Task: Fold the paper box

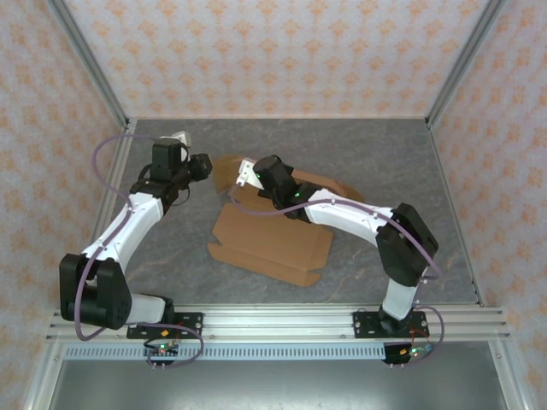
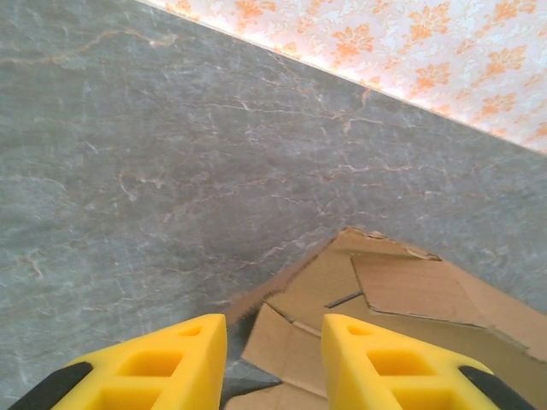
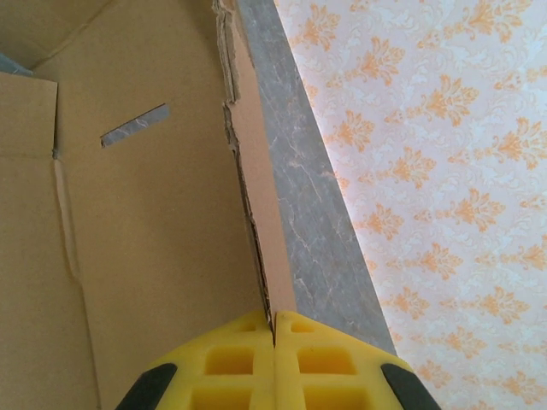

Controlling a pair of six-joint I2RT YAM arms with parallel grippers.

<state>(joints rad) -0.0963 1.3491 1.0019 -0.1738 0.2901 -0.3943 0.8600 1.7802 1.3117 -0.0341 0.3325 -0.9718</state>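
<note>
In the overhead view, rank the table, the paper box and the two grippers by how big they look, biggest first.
1. table
2. paper box
3. left gripper and right gripper: both small and dark, and they look about alike, so I won't rank one above the other.

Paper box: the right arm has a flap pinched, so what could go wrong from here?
1. The right gripper pinches only the thin, ragged edge of a paper box flap; it could slip or tear.
2. The left gripper is open, holding nothing, so the box may slide across the table.
</note>
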